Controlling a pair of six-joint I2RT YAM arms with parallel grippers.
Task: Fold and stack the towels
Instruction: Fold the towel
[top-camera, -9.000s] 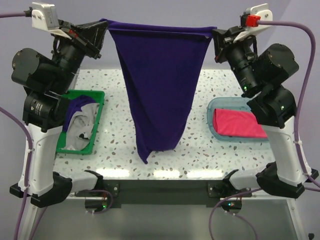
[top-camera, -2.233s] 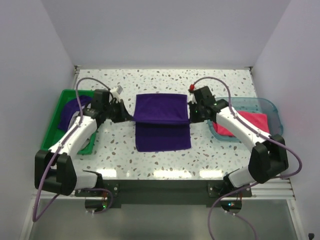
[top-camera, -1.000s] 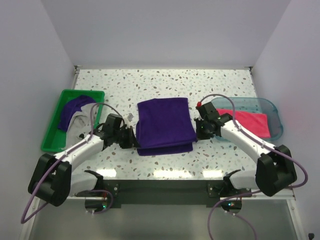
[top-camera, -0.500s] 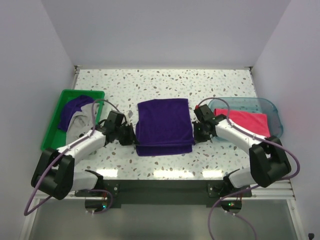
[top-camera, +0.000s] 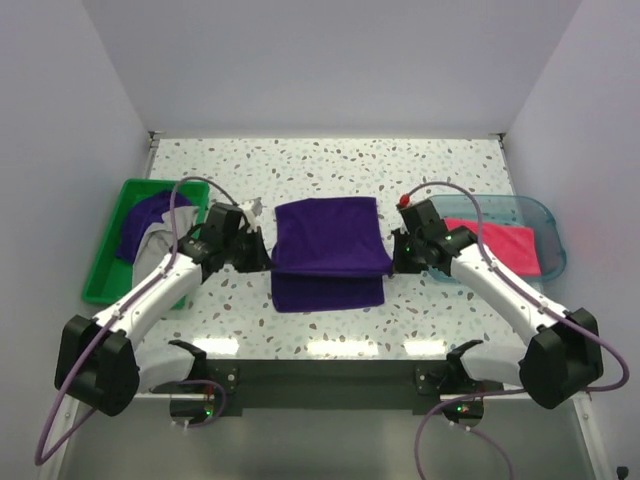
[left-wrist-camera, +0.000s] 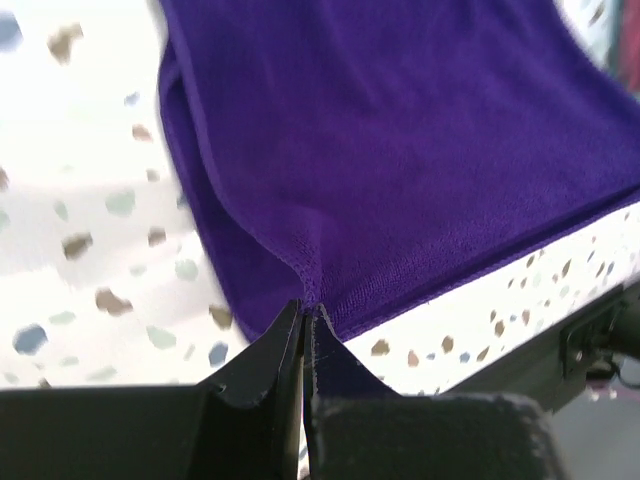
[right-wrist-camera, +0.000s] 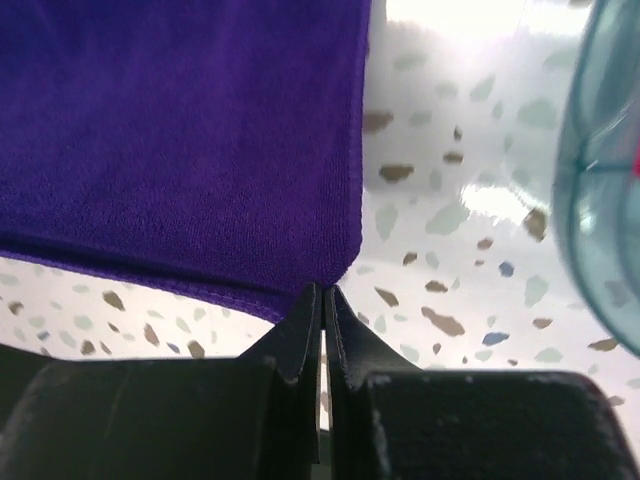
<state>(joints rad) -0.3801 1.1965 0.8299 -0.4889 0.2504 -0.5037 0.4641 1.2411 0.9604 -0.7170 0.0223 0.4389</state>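
Note:
A dark purple towel lies folded in the middle of the table, with its top layer raised and a strip of the lower layer showing along the near side. My left gripper is shut on the top layer's near left corner, seen in the left wrist view with the towel stretching away. My right gripper is shut on the near right corner, seen in the right wrist view against the towel. A hot pink towel lies folded in the teal tray.
The translucent teal tray stands at the right; its wall shows in the right wrist view. A green bin at the left holds a crumpled purple towel and a grey-white towel.
Both grippers have moved down and toward the near edge, lowering the towel from mid-air onto the table. A strip of the lower layer now shows in front.

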